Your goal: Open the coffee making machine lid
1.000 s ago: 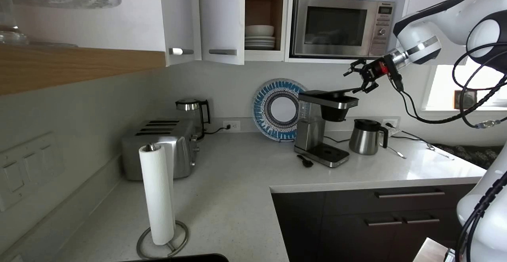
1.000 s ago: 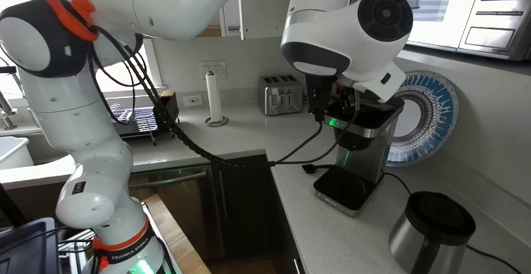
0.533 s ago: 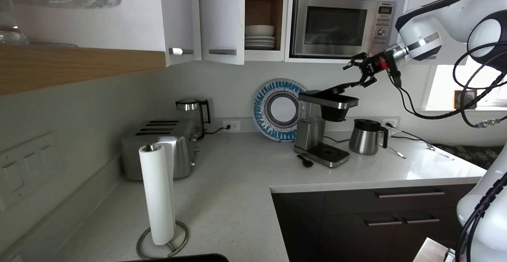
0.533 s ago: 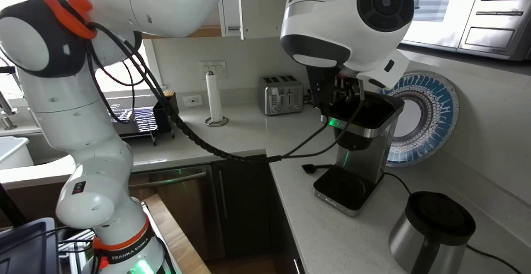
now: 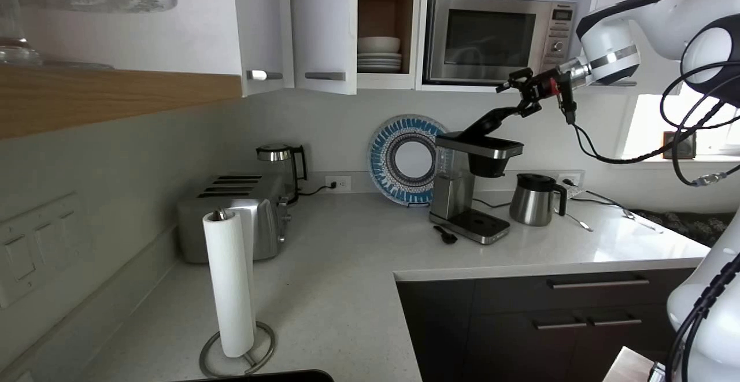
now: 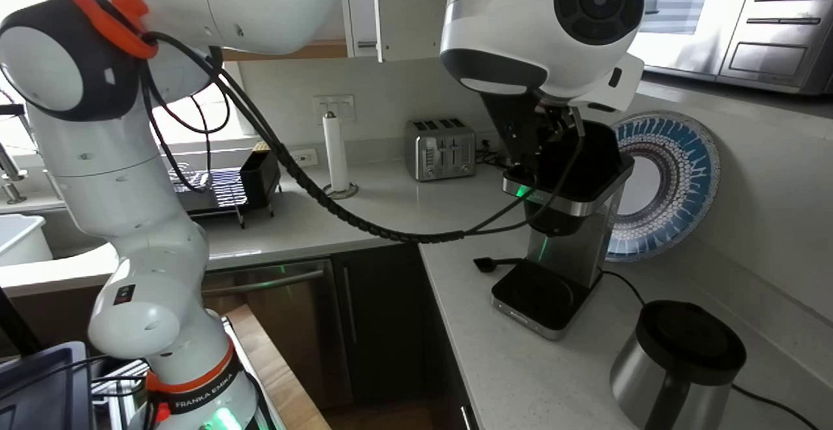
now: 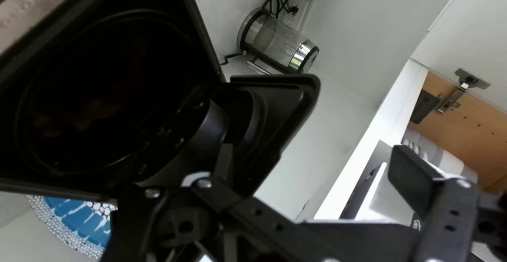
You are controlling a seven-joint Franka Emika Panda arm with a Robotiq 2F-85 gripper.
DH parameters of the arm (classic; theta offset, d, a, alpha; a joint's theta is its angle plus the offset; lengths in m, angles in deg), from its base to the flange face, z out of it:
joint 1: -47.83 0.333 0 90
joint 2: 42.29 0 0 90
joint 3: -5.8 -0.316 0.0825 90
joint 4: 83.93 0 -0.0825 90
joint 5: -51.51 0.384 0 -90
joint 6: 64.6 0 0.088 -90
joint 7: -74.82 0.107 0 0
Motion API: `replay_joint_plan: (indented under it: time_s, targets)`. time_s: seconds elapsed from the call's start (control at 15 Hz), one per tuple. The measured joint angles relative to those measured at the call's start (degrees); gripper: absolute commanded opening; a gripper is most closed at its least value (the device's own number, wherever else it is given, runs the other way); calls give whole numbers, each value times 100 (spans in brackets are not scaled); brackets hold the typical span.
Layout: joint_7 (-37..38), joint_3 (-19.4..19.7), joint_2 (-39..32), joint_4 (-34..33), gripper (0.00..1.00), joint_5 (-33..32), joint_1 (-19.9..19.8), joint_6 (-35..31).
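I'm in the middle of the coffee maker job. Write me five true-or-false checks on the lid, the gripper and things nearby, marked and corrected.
1. The lid slants up from the coffee maker. True.
2. The gripper has its fingers spread apart. True.
3. The carafe stands on the coffee maker's base. False: the carafe stands on the counter beside it.
4. The gripper is at the toaster. False: it is at the lid.
5. The paper towel roll stands upright. True.
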Motion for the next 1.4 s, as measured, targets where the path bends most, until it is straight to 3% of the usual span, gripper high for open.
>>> replay_joint_plan:
  time_s: [0.33, 0.67, 1.4]
  targets:
    - [-879, -129, -24, 1, 100, 417, 64, -633]
    - [-1750, -224, -16, 2, 100, 1020, 103, -775]
    - [-2684, -348, -40, 288, 100, 1656, 210, -1222]
